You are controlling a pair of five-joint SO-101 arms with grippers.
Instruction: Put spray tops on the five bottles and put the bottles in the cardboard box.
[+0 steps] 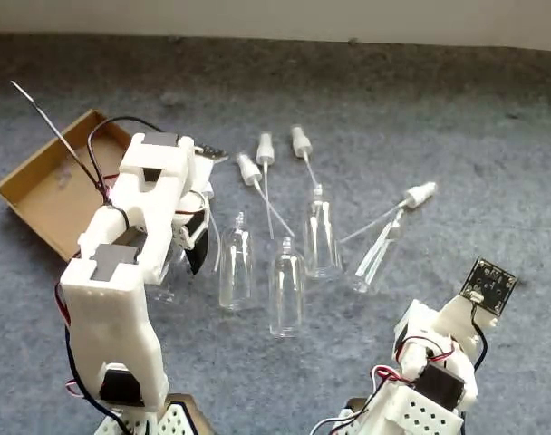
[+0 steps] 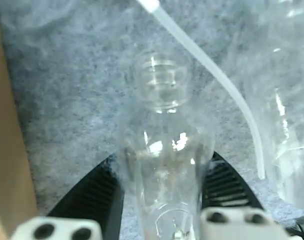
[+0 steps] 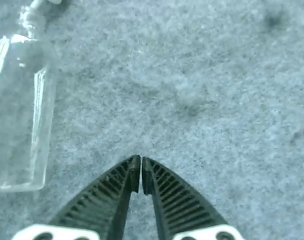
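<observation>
The left pincer [image 2: 162,192] grips a clear bottle [image 2: 164,145] by its body, with the neck open, just beside the cardboard box [image 1: 40,186] at the bench's [image 1: 457,109] left edge. Three more open bottles [image 1: 235,263] [image 1: 286,285] [image 1: 321,236] lie mid-bench. A fifth bottle [image 1: 375,254] toward the right edge has a spray top [image 1: 420,193] lying loose by its neck. Three loose spray tops [image 1: 248,168] [image 1: 265,149] [image 1: 301,140] lie toward the far edge. The right pincer [image 3: 141,175] is closed on nothing, above bare bench.

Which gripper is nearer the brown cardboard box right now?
Left. The left gripper, fingers closed on a clear plastic bottle, sits beside the brown cardboard box; the right gripper, fingers shut, is over grey carpet well away.
</observation>
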